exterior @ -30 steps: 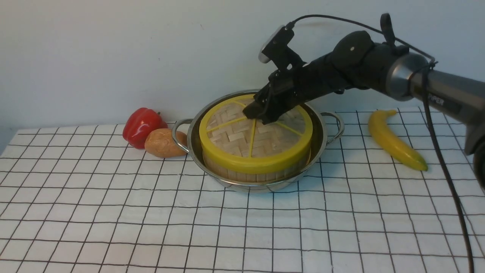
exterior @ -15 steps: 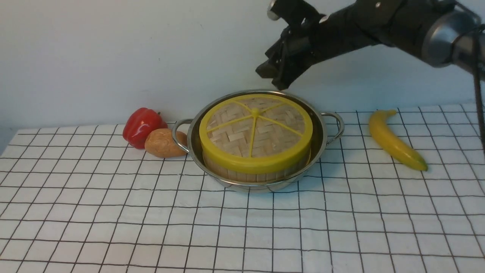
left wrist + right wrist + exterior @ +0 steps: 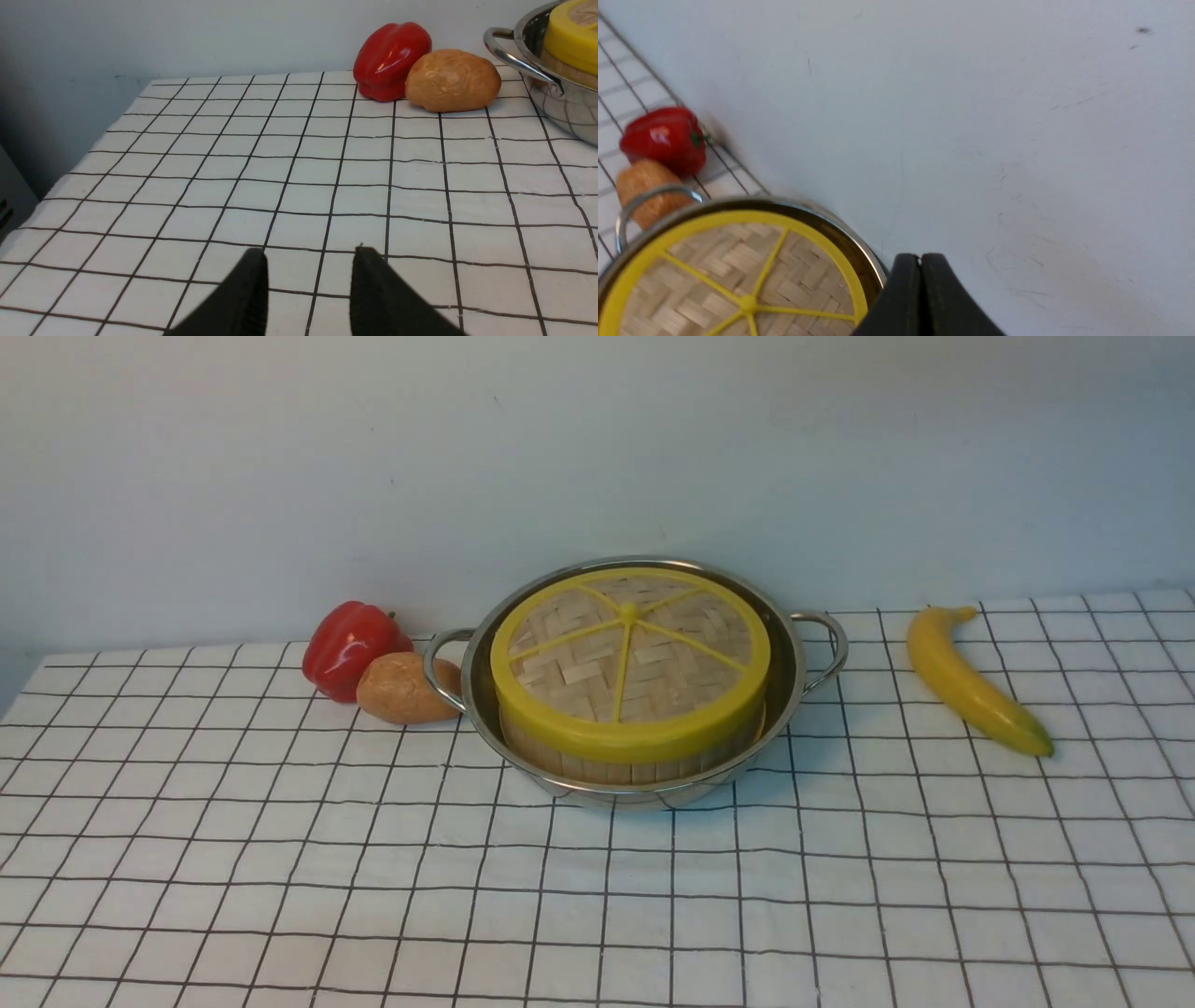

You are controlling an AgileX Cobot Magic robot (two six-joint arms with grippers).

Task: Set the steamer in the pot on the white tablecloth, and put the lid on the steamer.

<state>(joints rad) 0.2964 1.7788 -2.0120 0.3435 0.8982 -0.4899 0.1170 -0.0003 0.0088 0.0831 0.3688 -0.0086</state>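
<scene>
Right pincer [image 3: 920,261]: fingers pressed together, gripping nothing, raised above the far rim of the pot [image 3: 852,228], with the lid [image 3: 738,280] below and to one side of its tips, clear of contact. It does not appear in the front view. Left pincer [image 3: 310,261]: fingers apart, empty, low over the white tablecloth [image 3: 299,177], well apart from the pot [image 3: 556,88], which shows only at the frame edge.

Pot [image 3: 789,686]: standing on the white tablecloth [image 3: 597,887] toward the rear of the tabletop. Inside it sits the steamer [image 3: 635,767], its bamboo wall visible under the yellow rim. The lid [image 3: 630,658] lies flat on top of the steamer, seated evenly, closing it over; the steamer's contents cannot be seen.

Other items: red bell pepper [image 3: 350,647] and a potato [image 3: 403,688] touching each other just beside the pot's left handle; banana [image 3: 971,679] well apart on the right.

Change noted: one second ago the right pincer was at the lid's hub; half a second ago it had lifted clear above the pot; now the arm is gone from the front view. Pot, steamer and lid have not shifted.
</scene>
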